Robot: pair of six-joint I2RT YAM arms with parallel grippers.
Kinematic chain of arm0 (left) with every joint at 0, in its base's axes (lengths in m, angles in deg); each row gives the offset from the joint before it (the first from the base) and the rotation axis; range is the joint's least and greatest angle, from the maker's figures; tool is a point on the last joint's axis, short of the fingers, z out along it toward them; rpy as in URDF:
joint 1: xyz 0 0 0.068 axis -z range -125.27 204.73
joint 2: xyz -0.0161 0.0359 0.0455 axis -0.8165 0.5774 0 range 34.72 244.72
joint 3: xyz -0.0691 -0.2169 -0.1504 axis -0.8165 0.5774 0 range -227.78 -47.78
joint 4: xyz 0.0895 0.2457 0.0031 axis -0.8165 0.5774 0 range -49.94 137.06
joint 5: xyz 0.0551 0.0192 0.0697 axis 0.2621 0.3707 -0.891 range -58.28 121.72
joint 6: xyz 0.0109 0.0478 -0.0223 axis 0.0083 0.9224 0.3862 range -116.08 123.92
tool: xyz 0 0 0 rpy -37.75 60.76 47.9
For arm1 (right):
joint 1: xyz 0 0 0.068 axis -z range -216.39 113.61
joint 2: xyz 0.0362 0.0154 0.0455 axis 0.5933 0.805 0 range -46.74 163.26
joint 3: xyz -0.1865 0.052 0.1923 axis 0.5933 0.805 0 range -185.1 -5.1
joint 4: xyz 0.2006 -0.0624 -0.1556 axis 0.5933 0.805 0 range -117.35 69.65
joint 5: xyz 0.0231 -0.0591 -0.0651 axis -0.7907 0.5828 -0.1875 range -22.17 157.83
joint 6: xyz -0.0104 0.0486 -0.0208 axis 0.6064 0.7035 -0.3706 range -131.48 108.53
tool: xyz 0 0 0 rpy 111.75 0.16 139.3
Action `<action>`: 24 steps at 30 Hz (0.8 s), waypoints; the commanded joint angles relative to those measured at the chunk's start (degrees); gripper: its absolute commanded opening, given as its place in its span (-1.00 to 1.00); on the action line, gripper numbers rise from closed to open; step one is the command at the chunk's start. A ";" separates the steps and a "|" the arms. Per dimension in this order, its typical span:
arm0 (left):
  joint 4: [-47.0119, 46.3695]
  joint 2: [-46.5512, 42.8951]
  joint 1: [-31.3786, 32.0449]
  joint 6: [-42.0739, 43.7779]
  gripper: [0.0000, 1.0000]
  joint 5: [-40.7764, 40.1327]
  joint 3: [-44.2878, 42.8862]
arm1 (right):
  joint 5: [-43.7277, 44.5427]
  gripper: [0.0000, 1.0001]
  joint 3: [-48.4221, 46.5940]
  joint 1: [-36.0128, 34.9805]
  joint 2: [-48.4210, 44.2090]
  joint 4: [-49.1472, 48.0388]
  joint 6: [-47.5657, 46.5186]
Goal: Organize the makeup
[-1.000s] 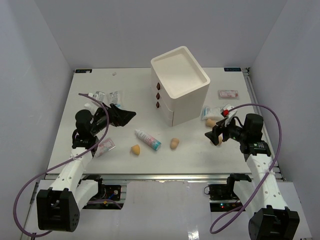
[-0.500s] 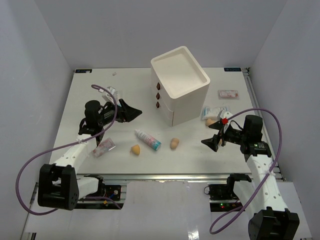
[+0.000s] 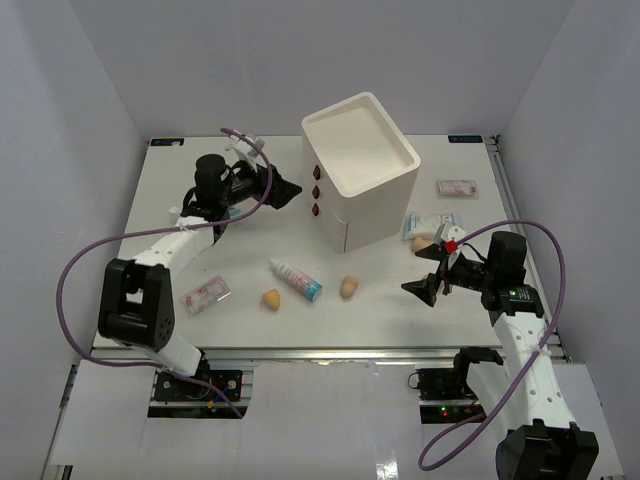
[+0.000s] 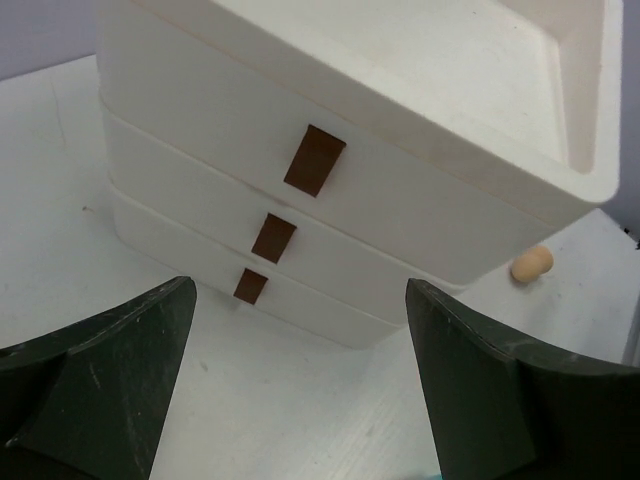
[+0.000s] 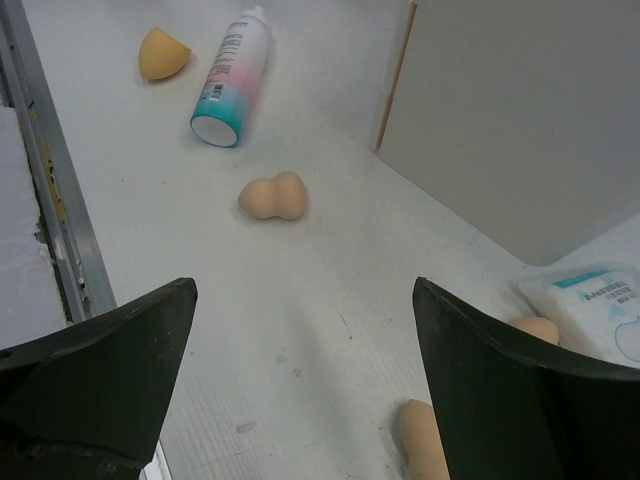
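Both spread empty, left fingers (image 4: pixel 100 380) facing drawer box (image 4: pixel 400 200) front, right fingers (image 5: pixel 100 370) facing sponge (image 5: pixel 272 197)

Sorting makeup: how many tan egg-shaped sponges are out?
4 sponges: one and one flanking the white teal-capped tube, one by the blue-print sachet, one under the right gripper; maybe more hidden.

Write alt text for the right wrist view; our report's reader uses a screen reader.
The open right gripper hovers over a white table, facing a tan sponge. Beyond lie a white-and-teal tube and a wedge-shaped sponge; the cream drawer box stands at right.
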 commanded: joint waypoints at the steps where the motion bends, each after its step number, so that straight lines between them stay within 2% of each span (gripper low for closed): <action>1: -1.96 7.61 2.75 9.17 0.89 3.59 -8.32 | -1.80 0.90 -2.14 -0.30 -0.95 -0.18 -0.85; 5: -1.69 12.20 4.07 11.64 0.78 4.45 -13.11 | -1.72 0.90 -2.05 -0.30 -0.86 -0.18 -0.94; 7: -1.32 13.98 4.42 12.23 0.63 5.44 -14.99 | -1.63 0.90 -2.05 -0.38 -0.86 -0.18 -0.94; 16: -0.69 18.93 6.53 12.86 0.25 6.67 -20.71 | -1.01 0.90 -2.23 -0.95 -0.51 -0.18 -1.03; 21: -0.21 20.74 6.61 11.97 -0.19 7.44 -22.73 | -0.37 0.89 -2.23 -1.16 -0.42 -0.25 -1.19; 24: -0.21 20.78 6.61 11.23 -0.64 8.53 -23.00 | 0.14 0.89 -2.23 -1.31 -0.42 -0.26 -1.20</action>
